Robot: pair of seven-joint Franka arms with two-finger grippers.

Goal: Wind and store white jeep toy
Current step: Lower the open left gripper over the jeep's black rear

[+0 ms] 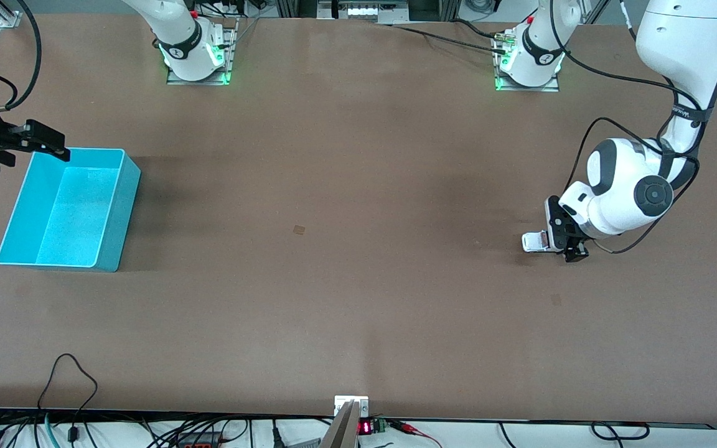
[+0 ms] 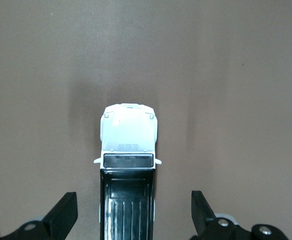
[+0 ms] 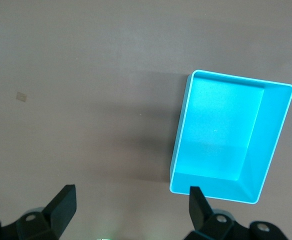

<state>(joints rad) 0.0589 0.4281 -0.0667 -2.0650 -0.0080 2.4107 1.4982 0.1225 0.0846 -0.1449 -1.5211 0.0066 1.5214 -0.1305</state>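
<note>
Surface: a wide brown tabletop (image 1: 346, 186) carrying the toy and the bin, which sit well apart at its two ends.
Toy: the small white jeep toy with a black ribbed rear roof and dark windscreen (image 2: 128, 165) stands on its wheels on the surface toward the left arm's end.
Left gripper: the left gripper (image 1: 567, 239) is low over the jeep's rear, fingers (image 2: 61, 217) spread wide on either side of the black roof, not touching it, holding nothing.
Bin: an open rectangular turquoise plastic bin (image 1: 22, 205) sits toward the right arm's end; nothing lies in it.
Right gripper: the right gripper (image 1: 44, 142) waits above the bin's edge, fingers (image 3: 61, 207) wide apart, holding nothing.
</note>
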